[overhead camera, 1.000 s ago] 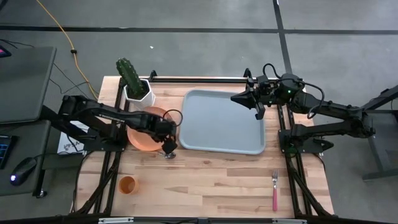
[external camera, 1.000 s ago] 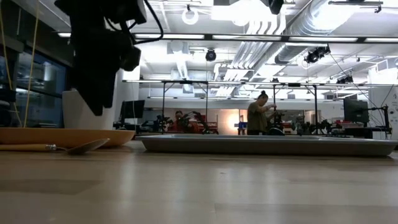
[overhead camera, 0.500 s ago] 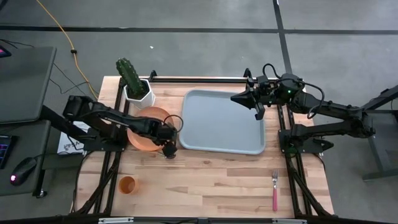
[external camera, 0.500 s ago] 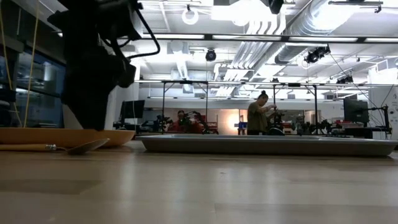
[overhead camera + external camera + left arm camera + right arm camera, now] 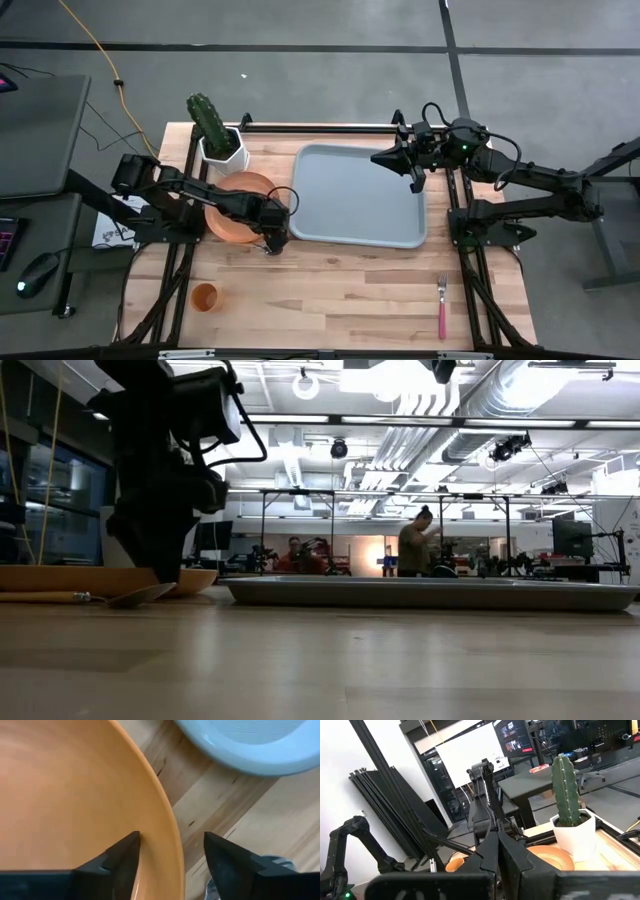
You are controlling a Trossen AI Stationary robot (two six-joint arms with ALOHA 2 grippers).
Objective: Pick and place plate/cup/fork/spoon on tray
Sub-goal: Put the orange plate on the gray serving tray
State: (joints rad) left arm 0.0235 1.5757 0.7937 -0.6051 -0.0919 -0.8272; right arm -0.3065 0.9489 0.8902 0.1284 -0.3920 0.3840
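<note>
Left arm: reaches from the table's left edge toward the middle, forearm low over the plate (image 5: 240,205), wrist bent down so the left gripper (image 5: 276,236) points at the board.
Left gripper: fingers (image 5: 122,856) spread, one over the inside of the plate and the other outside it over bare wood, the rim running between them; from the pictures I cannot tell whether either finger touches the rim.
Left gripper height: in the low view its tip (image 5: 165,572) is down at the level of the plate's rim, just above the table (image 5: 340,285).
Plate: orange, flat on the wood at the left, just beside the tray's left edge, near side of the cactus pot (image 5: 222,148).
Spoon: lies on the table by the plate's near right edge, bowl (image 5: 140,595) toward the tray; in the high view it is mostly hidden under the left gripper.
Tray: grey-blue (image 5: 355,195), centre-right on the far half of the table, nothing on it.
Cup: orange (image 5: 204,296), upright at the near left, well apart from the plate.
Fork: pink handle (image 5: 441,304), near right of the table, tines pointing to the far side, well apart from the tray.
Right arm: folded at the right edge, its forearm raised above the tray's far right corner.
Right gripper: (image 5: 386,157) pointing left over that corner, its fingers pressed together and holding nothing.
Background: a person (image 5: 412,544) stands in the room beyond the table.
</note>
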